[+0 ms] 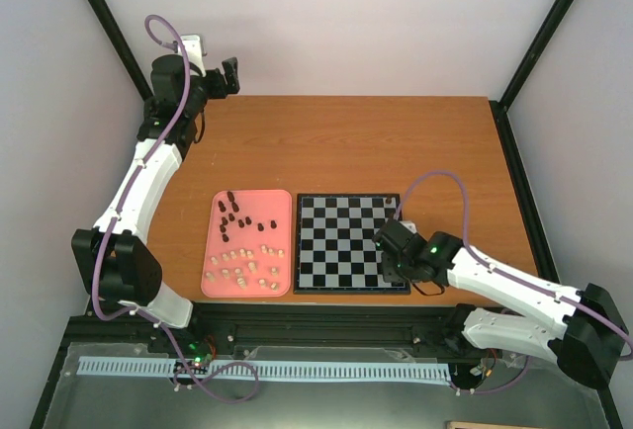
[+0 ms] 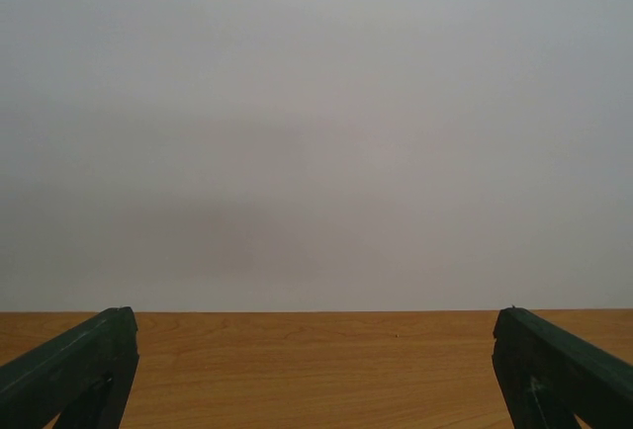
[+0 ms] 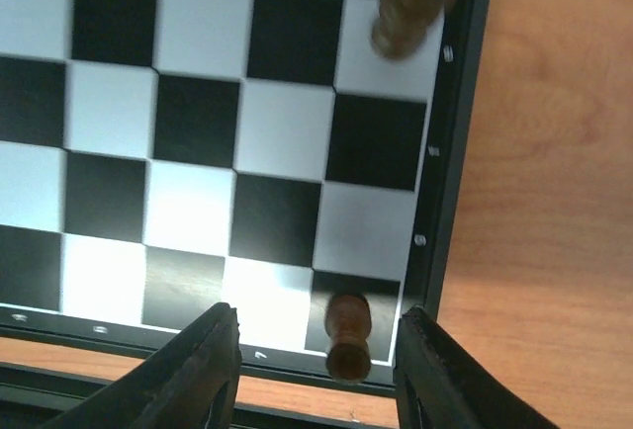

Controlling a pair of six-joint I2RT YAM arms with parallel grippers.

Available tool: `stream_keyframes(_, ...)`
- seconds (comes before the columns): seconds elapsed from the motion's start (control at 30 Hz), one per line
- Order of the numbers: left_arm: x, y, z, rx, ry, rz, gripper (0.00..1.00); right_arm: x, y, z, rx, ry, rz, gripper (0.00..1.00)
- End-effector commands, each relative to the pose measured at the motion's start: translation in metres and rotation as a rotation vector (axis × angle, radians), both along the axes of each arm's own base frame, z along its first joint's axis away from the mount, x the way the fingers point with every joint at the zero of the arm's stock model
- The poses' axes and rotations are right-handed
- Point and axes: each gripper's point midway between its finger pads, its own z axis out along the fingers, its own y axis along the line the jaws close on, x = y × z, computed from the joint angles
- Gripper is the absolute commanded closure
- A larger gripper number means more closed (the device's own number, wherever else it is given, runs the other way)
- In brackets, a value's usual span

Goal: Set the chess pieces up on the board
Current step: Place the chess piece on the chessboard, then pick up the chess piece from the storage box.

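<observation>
Right wrist | right pincer (image 3: 316, 320) half open, empty | brown chess piece (image 3: 347, 335) between fingertips, on board (image 3: 198, 142) corner

Nothing here can be read outright. The only lettering I can spot is a run of tiny pale marks (image 3: 419, 239) printed along two sides of the black border of the board (image 3: 277, 132), which lies by the near edge of the table (image 1: 346, 142), right of its middle. They are too small and blurred to make out.
</observation>
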Motion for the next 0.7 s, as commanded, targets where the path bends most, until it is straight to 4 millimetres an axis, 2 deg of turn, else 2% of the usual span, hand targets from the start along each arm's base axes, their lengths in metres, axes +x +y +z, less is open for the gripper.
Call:
stream_keyframes(0.0, -0.003, -0.002, 0.026, -0.017, -0.062, -0.007, 0.00, 0.021, 0.009, 0.032, -0.016, -0.096, 0.034, 0.55)
stream_keyframes(0.1, -0.005, -0.002, 0.028, -0.017, -0.065, -0.008, 0.00, 0.037, 0.019, 0.047, -0.050, -0.138, 0.071, 0.53)
stream_keyframes(0.2, -0.008, -0.001, 0.030, -0.015, -0.069, -0.005, 0.00, 0.058, 0.043, 0.059, -0.039, -0.188, 0.136, 0.52)
stream_keyframes(0.33, -0.013, 0.000, 0.033, -0.017, -0.084, -0.004, 0.00, 0.089, 0.086, 0.070, -0.013, -0.248, 0.241, 0.52)
stream_keyframes(0.5, -0.016, 0.000, 0.036, -0.019, -0.091, -0.006, 0.00, 0.128, 0.148, 0.091, 0.052, -0.346, 0.391, 0.51)
stream_keyframes(0.67, -0.019, 0.001, 0.037, -0.020, -0.096, -0.002, 0.00, 0.157, 0.206, 0.093, 0.097, -0.389, 0.539, 0.50)
